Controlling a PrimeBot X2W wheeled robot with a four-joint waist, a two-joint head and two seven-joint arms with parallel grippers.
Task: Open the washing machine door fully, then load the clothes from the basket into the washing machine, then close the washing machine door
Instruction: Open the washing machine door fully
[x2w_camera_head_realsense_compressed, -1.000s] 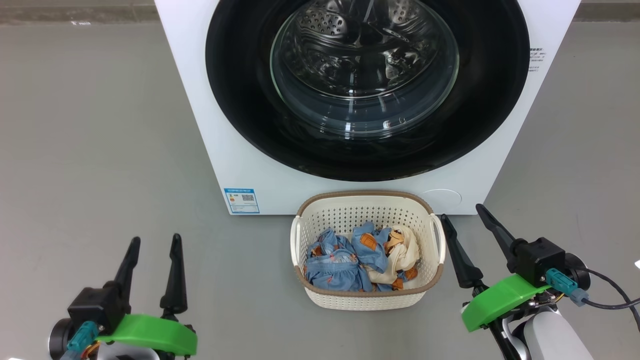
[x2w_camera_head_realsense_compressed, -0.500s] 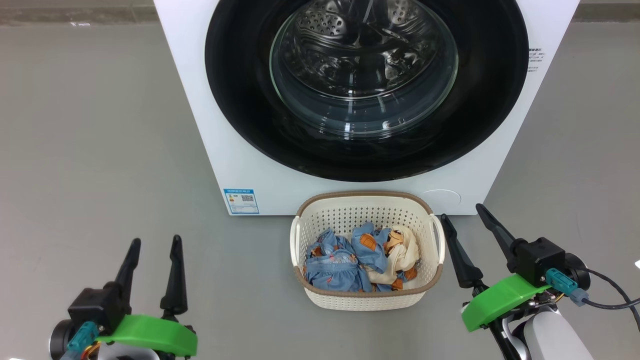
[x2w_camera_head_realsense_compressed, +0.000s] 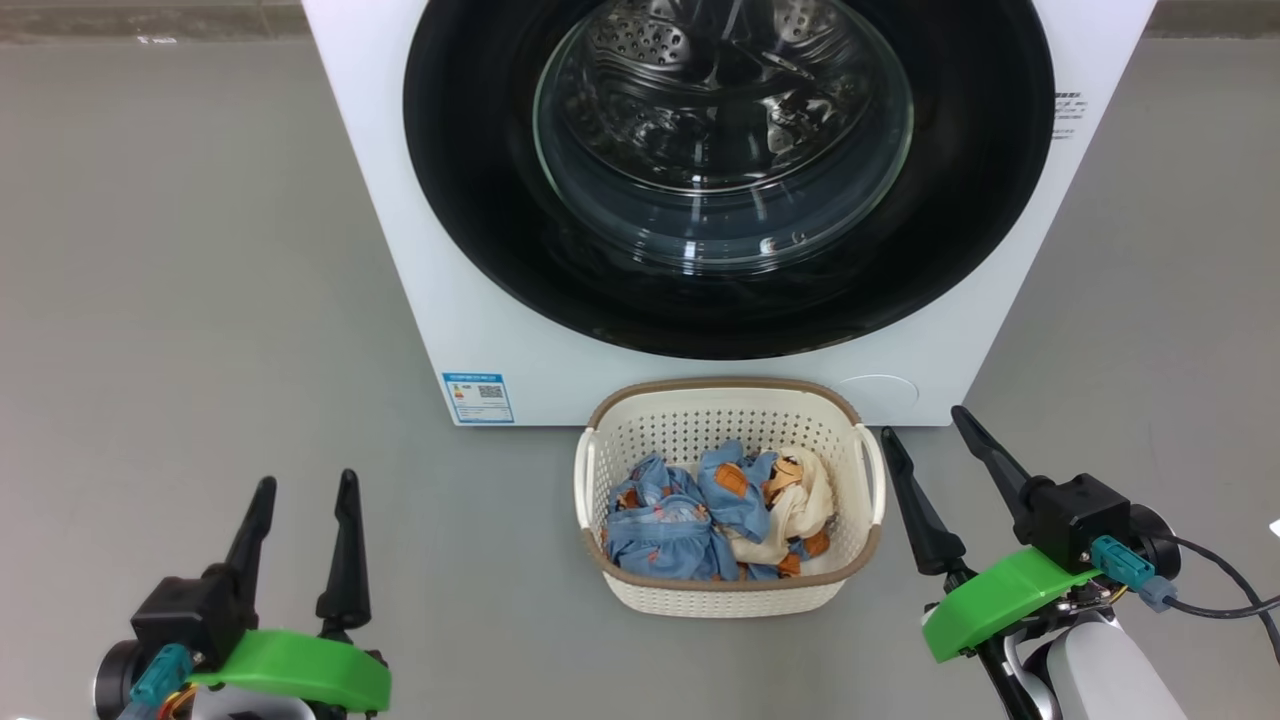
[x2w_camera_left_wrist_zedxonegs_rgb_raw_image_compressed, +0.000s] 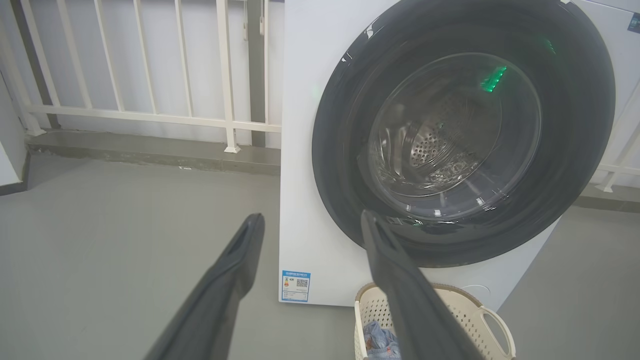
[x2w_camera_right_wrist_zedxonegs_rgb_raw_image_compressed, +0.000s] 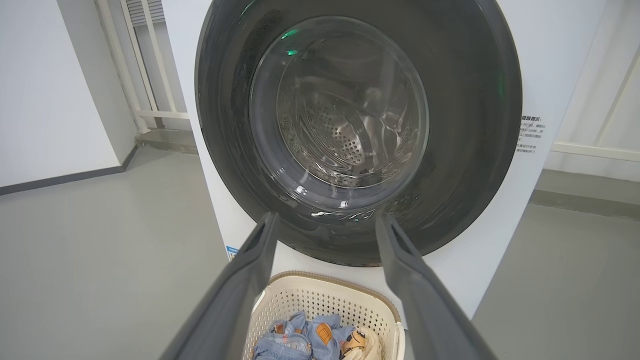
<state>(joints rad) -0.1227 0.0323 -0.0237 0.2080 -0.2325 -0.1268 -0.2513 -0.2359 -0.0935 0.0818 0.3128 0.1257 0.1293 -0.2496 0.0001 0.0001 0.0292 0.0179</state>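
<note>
The left gripper (x2w_camera_head_realsense_compressed: 307, 478) is held low at the lower left of the head view. Its 2 dark fingers are spread wide and nothing is carried between them. The right gripper (x2w_camera_head_realsense_compressed: 922, 422) is held at the lower right, equally wide and empty, and its inner finger is seen just beside the right handle of the basket (x2w_camera_head_realsense_compressed: 725, 384). A green guard (x2w_camera_head_realsense_compressed: 290, 670) is fitted behind each pair of fingers.

The cream-white basket is set on the grey floor (x2w_camera_head_realsense_compressed: 200, 300) between the 2 grippers, close against the foot of the washing machine (x2w_camera_head_realsense_compressed: 480, 330). The clothes (x2w_camera_head_realsense_compressed: 700, 510) are heaped inside it: blue pieces to the left and a cream-white piece to the right. The round black door (x2w_camera_head_realsense_compressed: 470, 200) is slightly ajar from the white front, and the perforated steel drum (x2w_camera_head_realsense_compressed: 700, 60) is seen through its glass window (x2w_camera_head_realsense_compressed: 720, 200).

Compared with 1 second ago, the whole head view is shifted very slightly, which is put down to the camera. Both grippers are kept as wide as before, and the basket, clothes and door are left where they were.

A blue label sticker (x2w_camera_head_realsense_compressed: 478, 397) with a QR code is stuck at the lower left corner of the front, but its text is too small to be read. Small black lettering (x2w_camera_head_realsense_compressed: 1068, 115) is printed at the right edge and is also illegible.
</note>
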